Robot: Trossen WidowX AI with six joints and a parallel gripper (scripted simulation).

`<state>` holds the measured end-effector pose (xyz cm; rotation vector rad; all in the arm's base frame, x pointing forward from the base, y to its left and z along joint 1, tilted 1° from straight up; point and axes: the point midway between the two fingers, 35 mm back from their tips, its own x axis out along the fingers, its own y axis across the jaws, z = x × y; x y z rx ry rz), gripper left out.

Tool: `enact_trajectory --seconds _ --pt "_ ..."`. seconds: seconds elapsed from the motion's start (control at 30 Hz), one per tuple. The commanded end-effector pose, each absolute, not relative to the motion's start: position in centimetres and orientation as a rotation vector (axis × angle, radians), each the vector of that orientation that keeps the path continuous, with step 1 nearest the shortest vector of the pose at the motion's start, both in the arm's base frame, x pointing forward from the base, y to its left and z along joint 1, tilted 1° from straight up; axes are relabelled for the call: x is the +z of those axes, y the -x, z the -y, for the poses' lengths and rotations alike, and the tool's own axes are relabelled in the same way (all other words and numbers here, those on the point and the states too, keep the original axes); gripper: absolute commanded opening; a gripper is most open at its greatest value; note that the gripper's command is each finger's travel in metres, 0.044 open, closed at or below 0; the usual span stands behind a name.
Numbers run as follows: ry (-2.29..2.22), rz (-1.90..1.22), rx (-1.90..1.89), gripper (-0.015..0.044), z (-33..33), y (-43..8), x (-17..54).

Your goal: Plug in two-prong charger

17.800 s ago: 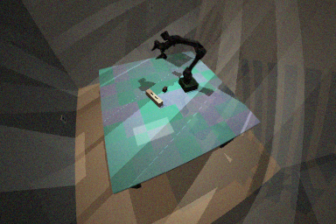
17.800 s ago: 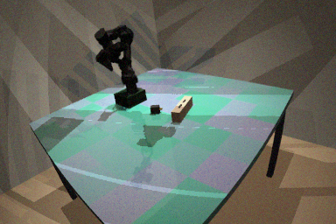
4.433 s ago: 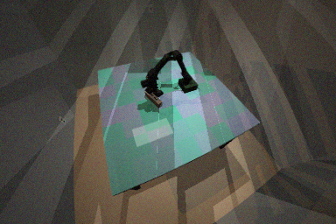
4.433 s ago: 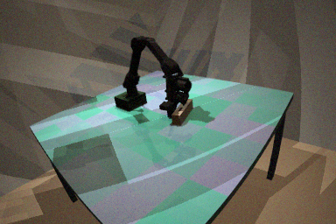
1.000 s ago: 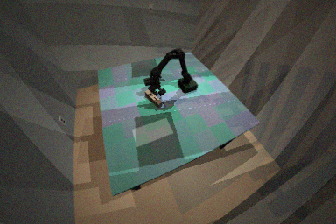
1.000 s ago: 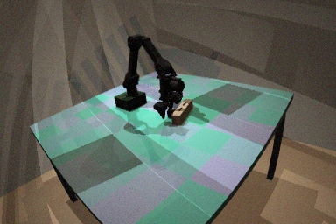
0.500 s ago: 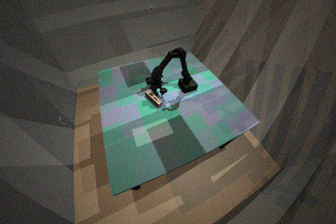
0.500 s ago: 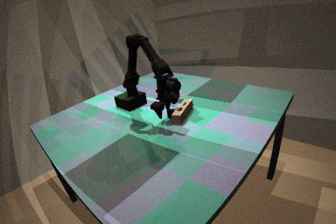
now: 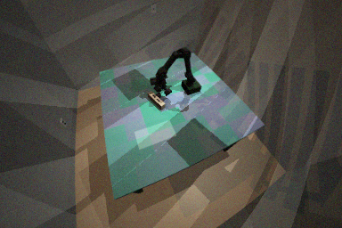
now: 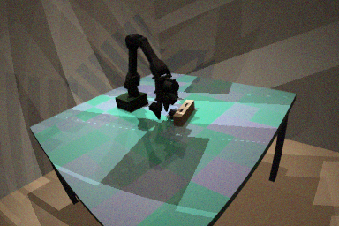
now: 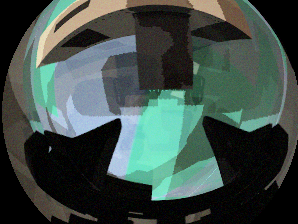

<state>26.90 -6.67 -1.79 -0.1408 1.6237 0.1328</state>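
The tan power strip (image 9: 156, 101) (image 10: 184, 112) (image 11: 107, 13) lies on the table, with dark openings in its top; it crosses the top of the wrist view. A dark block, seemingly the charger (image 10: 172, 114) (image 11: 164, 50), is close beside the strip's long side. Its prongs cannot be made out. My gripper (image 9: 163, 92) (image 10: 162, 112) (image 11: 162, 121) is open and empty, low beside the strip. In the wrist view the block is beyond the fingertips, centred across the gap, not between them. Whether block and strip touch cannot be told.
The patchwork-coloured table (image 9: 125, 172) (image 10: 238, 175) carries the arm's dark base (image 9: 191, 86) (image 10: 131, 101), behind the gripper on the side away from the strip. Shadows and patterned light make small dark parts hard to read.
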Motion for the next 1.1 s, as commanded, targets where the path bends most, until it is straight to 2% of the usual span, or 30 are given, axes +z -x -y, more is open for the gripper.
enact_trajectory --seconds 0.0,0.37,1.07 --pt "0.138 -1.614 0.133 0.0440 6.7 -26.9 -1.7" --pt "0.093 -1.028 0.158 0.0440 6.4 -28.7 6.1" --pt "0.094 -1.018 0.159 0.0440 6.4 -28.7 6.3"
